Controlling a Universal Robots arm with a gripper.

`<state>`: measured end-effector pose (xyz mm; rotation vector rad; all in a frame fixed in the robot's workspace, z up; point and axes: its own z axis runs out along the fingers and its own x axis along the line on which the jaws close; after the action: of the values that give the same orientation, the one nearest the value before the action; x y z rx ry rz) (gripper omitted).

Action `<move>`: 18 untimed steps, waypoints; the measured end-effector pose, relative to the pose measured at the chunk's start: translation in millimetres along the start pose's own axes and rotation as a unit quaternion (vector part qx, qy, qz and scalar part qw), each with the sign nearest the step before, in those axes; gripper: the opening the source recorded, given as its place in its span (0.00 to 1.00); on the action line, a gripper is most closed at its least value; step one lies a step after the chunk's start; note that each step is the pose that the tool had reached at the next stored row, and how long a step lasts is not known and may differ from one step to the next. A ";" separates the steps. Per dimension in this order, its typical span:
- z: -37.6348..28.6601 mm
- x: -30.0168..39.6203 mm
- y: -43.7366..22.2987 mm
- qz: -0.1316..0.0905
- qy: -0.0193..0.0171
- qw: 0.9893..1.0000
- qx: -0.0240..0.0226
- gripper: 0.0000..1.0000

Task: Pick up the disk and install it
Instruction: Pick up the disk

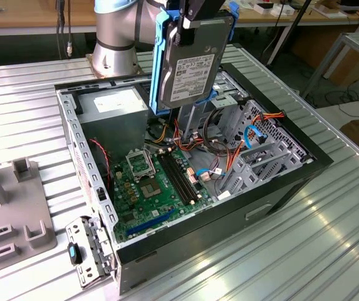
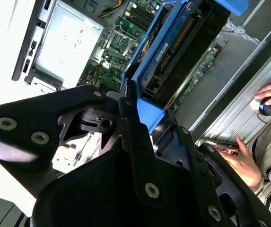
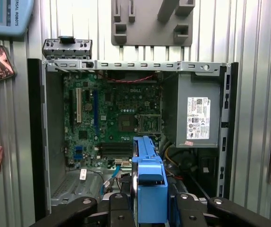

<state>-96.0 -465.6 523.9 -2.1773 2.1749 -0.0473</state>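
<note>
Gripper (image 1: 190, 19) is closed down narrow on the disk (image 1: 188, 69), clamping its top end. The disk hangs on edge in the air with its label face out and blue rails down both long sides. We judge it is held that way to keep the whole body free below the jaws. In the first wrist view one blue rail (image 3: 150, 189) sits squeezed between the black fingers (image 3: 118, 208).

Under everything is the ribbed metal table (image 1: 329, 251), well below the gripper. On it lies the computer case (image 1: 273, 204), side panel off and open side up. We think it lies like that so the arm can get in from above. The disk hangs over the case's far end, clear of the rim and touching nothing inside.

The green motherboard (image 1: 145, 188) covers the case floor, below the gripper and out in front of it. The grey power box (image 1: 113, 103) with a white label sits low, just beside the hanging disk. The grey metal drive frame (image 1: 264, 147) is below the gripper on the other side. Red and orange cables (image 1: 229, 157) bunch between it and the board, likely pushed aside.

A person's hand (image 2: 244, 163) holds a small object outside the case wall, well apart from the disk.
</note>
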 end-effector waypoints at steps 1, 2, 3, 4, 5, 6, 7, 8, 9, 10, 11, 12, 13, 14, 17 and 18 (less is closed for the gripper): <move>0.3 0.0 -4.0 0.000 0.000 1.000 0.000 0.37; 0.5 0.0 -7.1 0.000 0.000 1.000 0.000 0.37; 0.8 0.0 -9.5 0.000 0.000 1.000 0.000 0.37; 1.0 0.0 -13.3 0.000 0.000 1.000 0.000 0.37; 1.3 0.0 -17.0 0.000 0.000 1.000 0.000 0.37; 1.7 0.0 -20.3 0.000 0.000 1.000 0.000 0.37; 3.2 -0.1 -28.0 0.001 0.000 1.000 0.000 0.37; 4.2 -0.1 -31.3 0.002 0.000 1.000 0.000 0.37; 5.1 -0.2 -34.1 0.003 0.000 1.000 0.000 0.37; 6.6 -0.2 -39.8 0.007 0.001 1.000 -0.001 0.37; 6.5 -0.2 -39.8 0.007 0.001 1.000 -0.001 0.37; 6.5 -0.2 -39.8 0.007 0.001 1.000 -0.001 0.37; 6.5 -0.3 -39.9 0.008 0.001 1.000 -0.001 0.37; 6.7 -0.4 -40.2 0.008 0.001 1.000 -0.008 0.37; 7.2 -0.3 -43.0 0.008 0.001 1.000 -0.027 0.37; 7.5 -0.3 -47.7 0.008 0.001 1.000 -0.027 0.37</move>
<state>-47.9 -465.1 519.6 -2.1876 2.2197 0.0093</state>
